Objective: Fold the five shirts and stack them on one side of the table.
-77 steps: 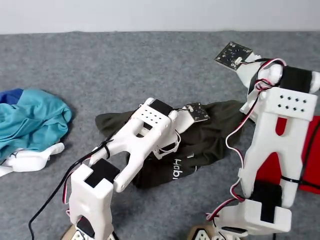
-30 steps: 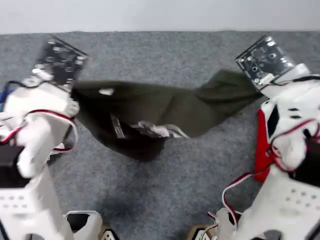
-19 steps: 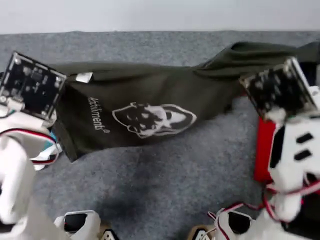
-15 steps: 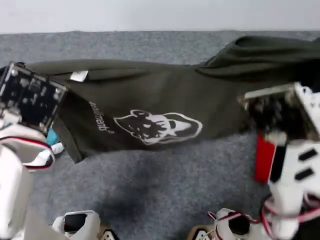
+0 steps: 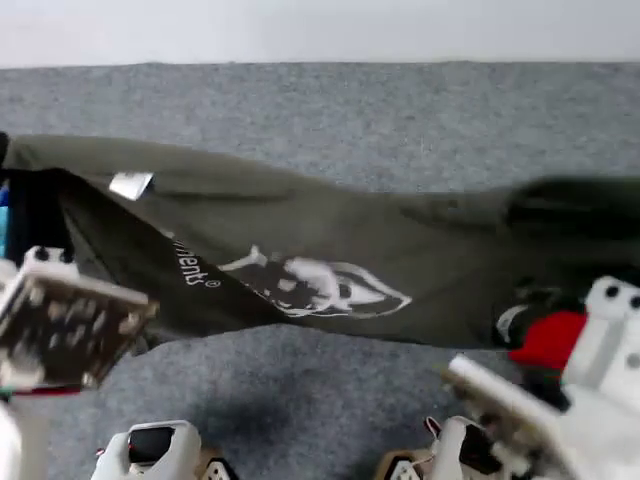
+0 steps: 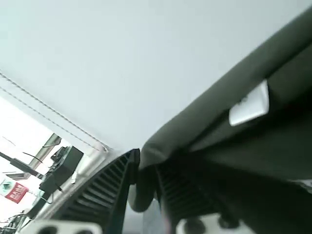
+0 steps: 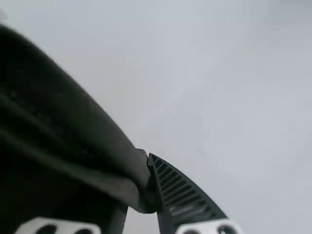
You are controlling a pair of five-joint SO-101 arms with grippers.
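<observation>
The left gripper (image 6: pixel 145 165) jaws clamp a fold of the olive shirt (image 5: pixel 420 270). The right gripper (image 7: pixel 146 170) jaws pinch its opposite edge. The high view adds the white animal print (image 5: pixel 320 285) on the shirt stretched above the grey carpeted table (image 5: pixel 350 110), a red shirt (image 5: pixel 548 340) and the white wall (image 5: pixel 300 30).

Grey felt table (image 5: pixel 350 110). Red shirt (image 5: pixel 548 340) lies right, near side. Two arm bases (image 5: pixel 150 450) at near edge.

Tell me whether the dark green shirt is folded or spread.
Spread: the dark green shirt stretches wide between the left gripper and right gripper, each pinching an edge, its white print showing.
</observation>
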